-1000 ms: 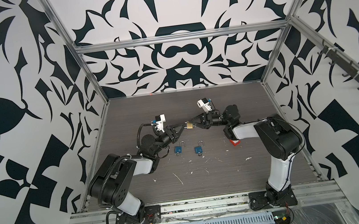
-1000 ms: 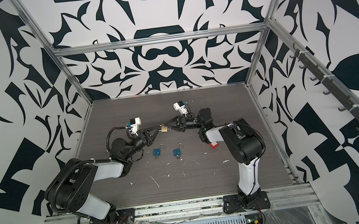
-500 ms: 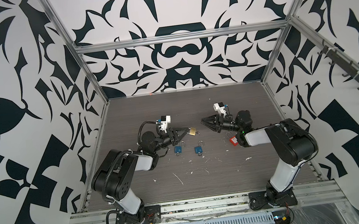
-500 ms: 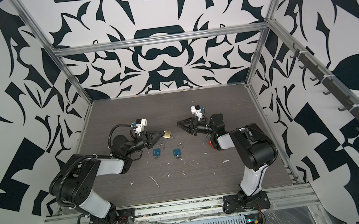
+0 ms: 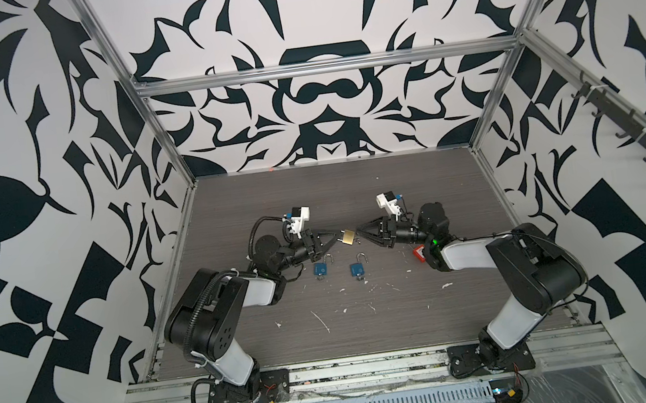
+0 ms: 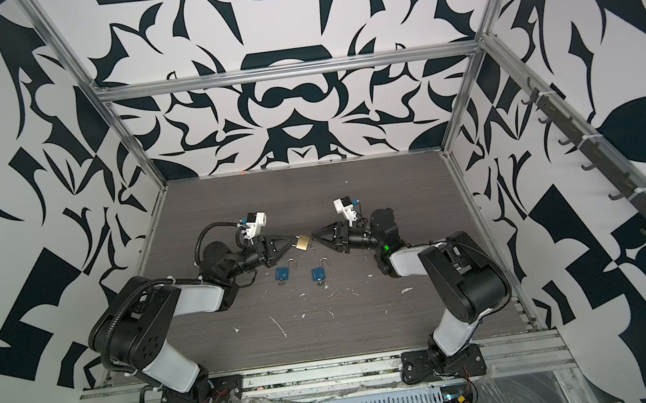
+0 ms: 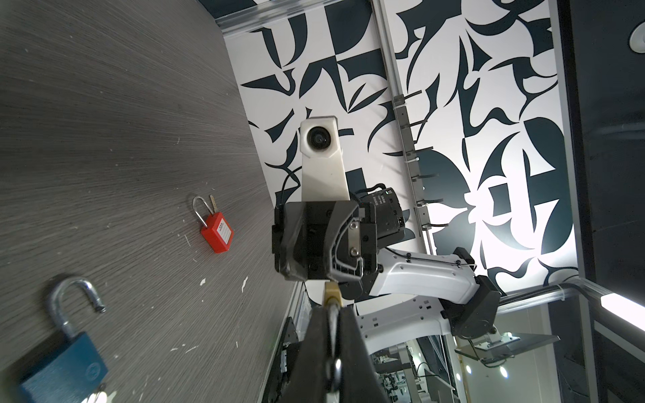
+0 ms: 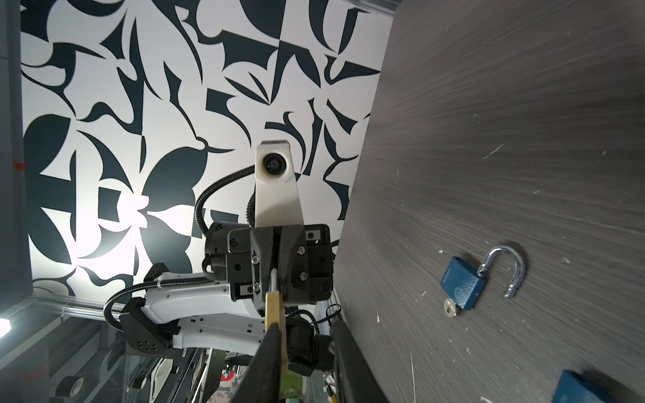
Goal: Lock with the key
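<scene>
1. A blue padlock [image 5: 320, 269] and a second blue padlock [image 5: 357, 268] lie on the worktop [image 5: 353, 190], shackles open.
2. A red padlock [image 7: 217, 233] lies beside the right arm.
3. The left gripper [image 5: 338, 237] has its fingers clamped on the brass padlock [image 5: 348, 237], held in the air.
4. The right gripper [image 5: 360, 233] has its fingers narrowly apart just beside it, possibly touching.

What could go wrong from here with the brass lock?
1. The left gripper pinches the brass lock only by its shackle, in mid-air; a push from the right gripper may swing it.
2. In the right wrist view the lock lies against one finger, off-centre; closing may knock it aside.
</scene>
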Controlling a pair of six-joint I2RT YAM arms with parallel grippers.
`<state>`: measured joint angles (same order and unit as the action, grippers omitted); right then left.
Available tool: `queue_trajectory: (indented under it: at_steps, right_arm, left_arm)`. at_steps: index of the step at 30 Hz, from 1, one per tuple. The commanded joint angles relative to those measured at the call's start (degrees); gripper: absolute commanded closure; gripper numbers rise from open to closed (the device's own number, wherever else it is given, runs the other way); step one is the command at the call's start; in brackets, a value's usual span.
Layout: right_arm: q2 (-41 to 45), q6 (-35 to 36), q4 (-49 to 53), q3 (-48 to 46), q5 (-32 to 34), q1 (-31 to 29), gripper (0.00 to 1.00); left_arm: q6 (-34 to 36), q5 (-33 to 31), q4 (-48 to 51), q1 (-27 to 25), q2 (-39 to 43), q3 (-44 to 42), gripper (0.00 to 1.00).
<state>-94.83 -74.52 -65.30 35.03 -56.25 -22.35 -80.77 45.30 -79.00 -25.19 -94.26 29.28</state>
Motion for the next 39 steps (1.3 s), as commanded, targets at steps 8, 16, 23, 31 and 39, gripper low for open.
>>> queue_trajectory:
  at_steps: [8, 16, 23, 31, 39]
  right_arm:
    - [5.23, 4.02, 1.97, -1.39, 0.51, -1.36, 0.73]
    - [5.77, 4.65, 2.32, -1.87, 0.87, -2.85, 0.75]
    - [5.68, 4.76, 1.92, -2.21, 1.34, -3.32, 0.8]
    - [5.27, 3.77, 0.27, -2.68, 1.29, -3.4, 0.87]
    - [4.72, 2.26, -2.7, -3.6, 0.55, -3.32, 1.0]
  left_arm:
    - [-0.35, 0.3, -2.67, 0.05, -0.25, 1.31, 1.0]
    - [-0.48, 0.12, -2.66, -0.03, -0.43, 1.55, 1.0]
    - [-0.45, 0.05, -2.74, -0.12, -0.3, 1.48, 1.0]
    - [-0.35, -0.21, -2.67, -0.2, -0.53, 1.13, 1.0]
    - [-0.26, -0.9, -2.66, -0.21, -1.95, 1.4, 1.0]
